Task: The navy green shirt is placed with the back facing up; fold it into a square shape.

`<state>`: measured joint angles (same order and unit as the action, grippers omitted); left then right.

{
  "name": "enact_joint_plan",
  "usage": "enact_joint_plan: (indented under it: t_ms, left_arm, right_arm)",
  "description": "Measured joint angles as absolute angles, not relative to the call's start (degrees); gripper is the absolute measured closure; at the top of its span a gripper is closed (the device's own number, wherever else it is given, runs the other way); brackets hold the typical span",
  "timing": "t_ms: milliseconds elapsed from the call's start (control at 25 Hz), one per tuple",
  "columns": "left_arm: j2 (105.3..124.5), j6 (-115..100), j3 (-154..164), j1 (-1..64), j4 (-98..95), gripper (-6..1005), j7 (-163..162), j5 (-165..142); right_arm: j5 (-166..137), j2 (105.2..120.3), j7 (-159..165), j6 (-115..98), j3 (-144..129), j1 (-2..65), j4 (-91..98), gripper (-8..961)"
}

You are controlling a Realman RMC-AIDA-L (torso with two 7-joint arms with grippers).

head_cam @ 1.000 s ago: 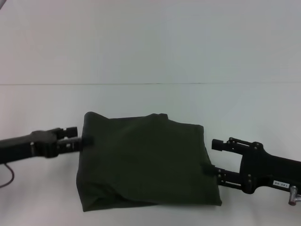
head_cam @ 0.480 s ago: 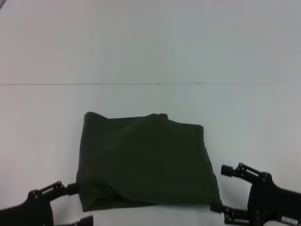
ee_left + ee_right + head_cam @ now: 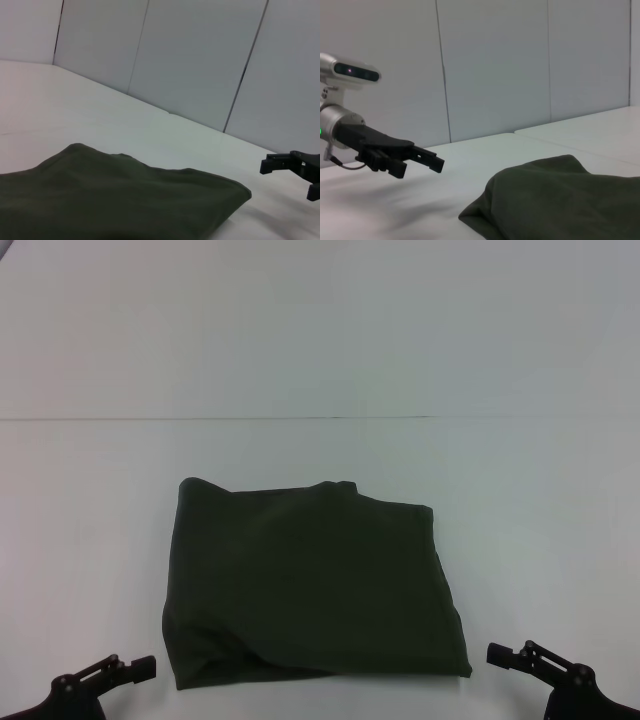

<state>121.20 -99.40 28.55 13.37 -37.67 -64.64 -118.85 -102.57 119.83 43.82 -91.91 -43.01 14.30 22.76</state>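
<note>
The navy green shirt (image 3: 310, 585) lies folded into a rough square in the middle of the white table, with nothing touching it. My left gripper (image 3: 152, 690) sits at the near edge of the head view, just left of the shirt's near left corner. It is open and holds nothing, as the right wrist view also shows of the left gripper (image 3: 422, 167). My right gripper (image 3: 482, 692) is at the near edge beside the shirt's near right corner, open and holding nothing. The left wrist view catches the right gripper (image 3: 286, 181) beyond the shirt (image 3: 115, 200).
The white table (image 3: 320, 360) stretches far beyond the shirt, with a thin seam line (image 3: 220, 419) across it. Grey wall panels (image 3: 200, 60) stand behind the table.
Both grippers let go of the shirt's side edges and drew back toward me, now nearly out of the head view. The folded shirt stayed in place.
</note>
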Motion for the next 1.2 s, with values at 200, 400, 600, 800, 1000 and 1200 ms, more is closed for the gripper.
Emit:
enact_joint_plan:
  t_ms: [200,400,600,800,1000,1200]
  left_arm:
    - [121.22,-100.5,28.2,13.6,-37.6,49,-64.6,-119.1]
    - [121.07,-100.9,28.2,13.7,-37.6,49,-64.6,-119.3]
    - [121.15,-100.9,28.1,13.7,-37.6,49,-64.6,-119.0]
    - [121.34,-101.3,28.0,13.9,-37.6,49,-64.7,-119.0]
    - [121.46,-101.4,28.2,14.0,-37.6,49,-64.9,-119.1]
    - [121.48,-101.5,28.4,14.5,-37.6,49,-64.9,-119.2]
  right_arm:
    - [-102.3,119.76,42.6,-91.6,-42.8,13.8,22.0,7]
    - [-102.3,119.7,42.6,-91.5,-42.1,14.0,22.2,7]
    - [-102.3,119.62,42.5,-91.5,-40.5,14.1,22.4,6]
    - [-102.5,119.61,42.7,-91.7,-40.0,14.1,22.6,6]
    - [-102.6,119.58,42.8,-91.9,-40.0,13.8,22.7,6]
    - [-102.5,119.53,42.8,-91.8,-40.0,13.7,22.8,7]
